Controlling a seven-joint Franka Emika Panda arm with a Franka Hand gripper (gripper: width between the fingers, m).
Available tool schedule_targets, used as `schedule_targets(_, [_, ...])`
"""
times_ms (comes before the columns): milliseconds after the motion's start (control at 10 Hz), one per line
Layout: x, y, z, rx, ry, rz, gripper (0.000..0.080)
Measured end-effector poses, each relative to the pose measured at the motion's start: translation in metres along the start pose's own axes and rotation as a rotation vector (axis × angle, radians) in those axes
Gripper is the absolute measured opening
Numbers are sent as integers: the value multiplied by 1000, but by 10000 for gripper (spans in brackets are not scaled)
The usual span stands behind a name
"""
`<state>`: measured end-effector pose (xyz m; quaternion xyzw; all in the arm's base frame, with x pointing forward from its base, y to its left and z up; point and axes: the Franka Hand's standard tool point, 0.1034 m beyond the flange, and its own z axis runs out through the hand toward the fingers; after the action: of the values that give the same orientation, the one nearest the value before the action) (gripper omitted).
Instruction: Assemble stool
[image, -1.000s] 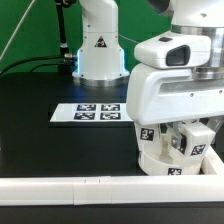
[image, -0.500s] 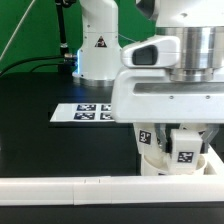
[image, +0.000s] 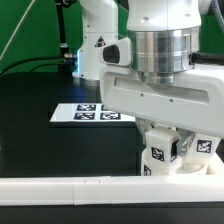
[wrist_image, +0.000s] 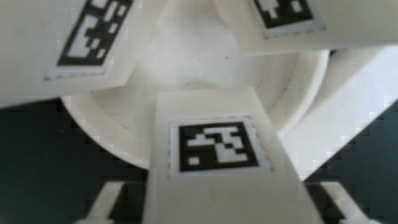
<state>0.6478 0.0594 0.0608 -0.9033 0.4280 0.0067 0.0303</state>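
Surface: black tabletop (image: 40, 150) with a green backdrop in the upper left of the exterior frame; the marker board (image: 92, 112) lies flat at mid-frame, and a long white border rail (image: 60, 188) runs along the bottom edge.
Seat: the round rimmed stool seat (wrist_image: 107, 125) sits in the lower right of the exterior frame, tight against the rail and mostly hidden under my wrist.
Legs: three tagged leg blocks show in the wrist view, one (wrist_image: 217, 145) pointing from centre to bottom, two more fanning toward the upper corners; their long axes seem to radiate from the seat's middle.
My gripper (wrist_image: 215, 200): fingertips stand at the bottom of the wrist frame, either side of the nearest leg block, most likely closed on it.
Key relation: that block lies straight ahead between my fingertips, its long axis running away from them toward the seat's centre.
Judgement: my grip likely has it across its narrow width.
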Motion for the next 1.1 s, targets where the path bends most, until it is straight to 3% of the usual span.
schedule_targets(300, [1,4,-1,-5,5,102,337])
schedule_targets(400, [1,4,0,-6,5,101,419])
schedule_targets(500, [2,4,-2,-2,5,93,419])
schedule_targets(600, [8,3,-18,24,4,63,592])
schedule_targets(700, [14,9,-37,50,4,53,634])
schedule_targets(900, [26,17,-63,63,-8,30,646])
schedule_targets(1100, [27,19,-64,61,-11,33,649])
